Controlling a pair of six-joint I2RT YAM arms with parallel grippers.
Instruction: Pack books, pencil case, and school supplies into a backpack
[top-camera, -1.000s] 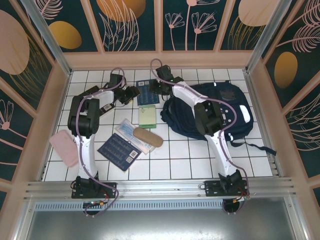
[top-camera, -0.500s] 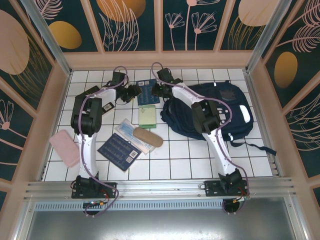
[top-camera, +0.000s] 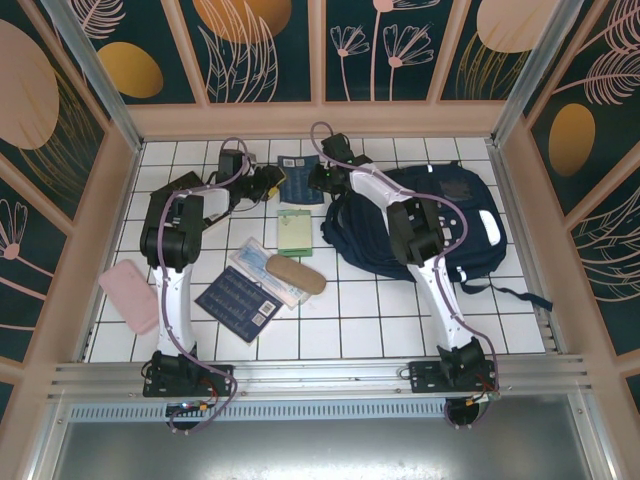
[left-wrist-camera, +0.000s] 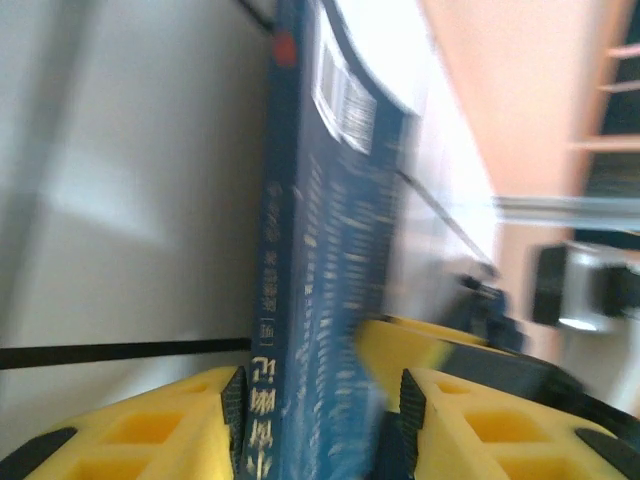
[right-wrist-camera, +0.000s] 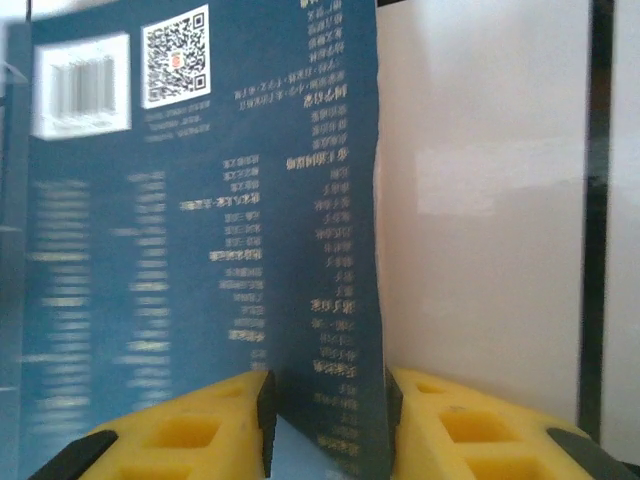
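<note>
Yellow pads of the right gripper (right-wrist-camera: 327, 400) are clamped on one edge of a navy book (right-wrist-camera: 200, 250). The left gripper (left-wrist-camera: 320, 398) brackets the opposite edge and has been narrowing; I cannot tell if it grips yet. A second ago the book lay flat at upper centre. Now it is tipped up, just left of the backpack (top-camera: 440, 225), probably ready to go in.

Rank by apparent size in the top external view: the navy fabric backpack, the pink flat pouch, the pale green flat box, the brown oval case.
1. navy fabric backpack
2. pink flat pouch
3. pale green flat box and brown oval case: look alike, unranked.
</note>
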